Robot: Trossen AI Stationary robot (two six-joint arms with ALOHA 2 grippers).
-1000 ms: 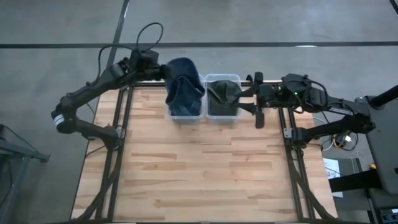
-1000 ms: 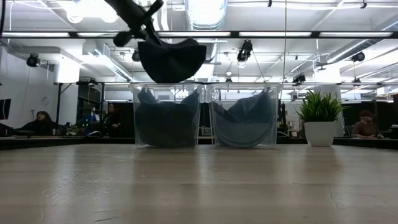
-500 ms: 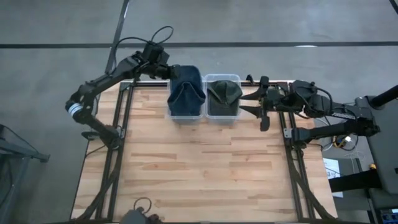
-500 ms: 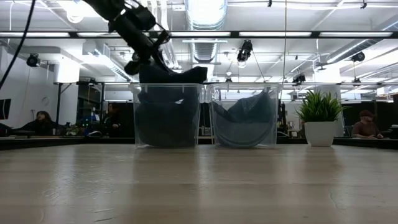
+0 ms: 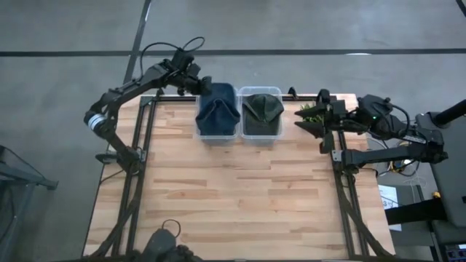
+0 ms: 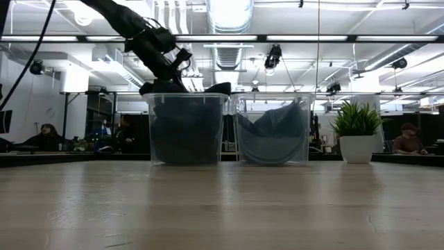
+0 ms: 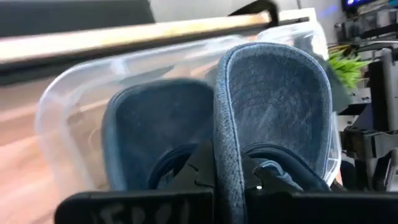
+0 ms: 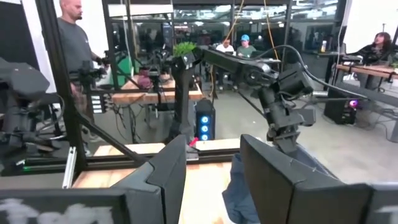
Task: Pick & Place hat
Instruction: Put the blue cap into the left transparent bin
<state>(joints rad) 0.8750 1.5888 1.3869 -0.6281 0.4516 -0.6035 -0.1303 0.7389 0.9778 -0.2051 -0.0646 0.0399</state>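
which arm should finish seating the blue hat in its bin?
Left. Its claw is at the left bin, clamped on the blue hat. The right claw is off beside the plant, open.

No readable text, labels, brands, numbers or signs appear in any view; the pale marks along the dark bar in the left wrist view are too blurred to make out.
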